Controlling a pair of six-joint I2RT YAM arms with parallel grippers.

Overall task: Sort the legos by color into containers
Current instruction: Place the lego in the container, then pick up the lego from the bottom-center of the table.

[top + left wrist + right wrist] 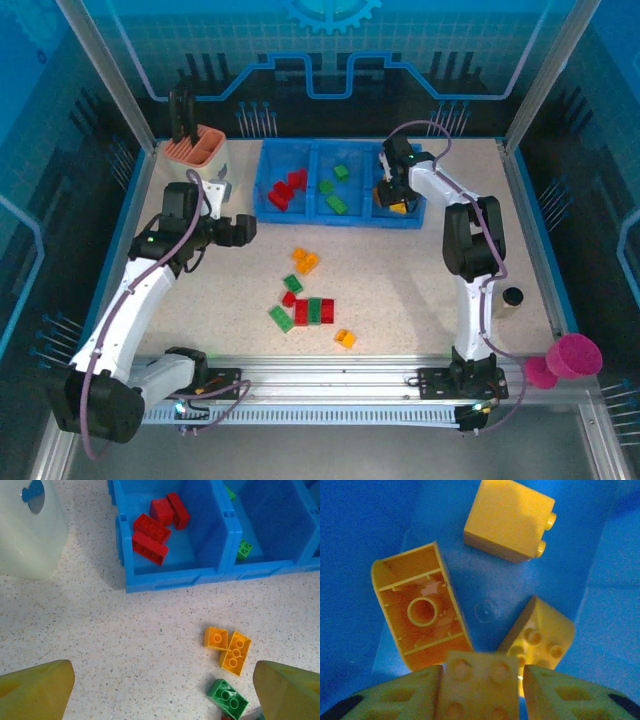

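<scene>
Step in hand: dropping a yellow brick point(477, 687) into the right compartment point(408, 172) of the blue tray point(335, 221).
Right gripper point(481, 700): low inside that compartment with the brick between its fingers; I cannot tell whether they pinch it or stand free of it.
Compartment floor: three other yellow bricks point(422, 612) lie under the gripper.
Left gripper point(160, 692): jaws wide apart and empty, over the table near two orange bricks point(227, 647).
Sorted: red bricks point(155, 527) in the left compartment, green bricks point(335, 190) in the middle one.
Left to sort: loose bricks point(314, 311) mid-table, apart from the tray.
Next move, by my judgement: free the brick and rise straight up past the walls.
In the way: compartment walls close to the fingers; several loose bricks touch, leaving little finger room.
Around: cream holder point(200, 152) left of the tray, pink cup point(575, 355) far right, both off the path.
</scene>
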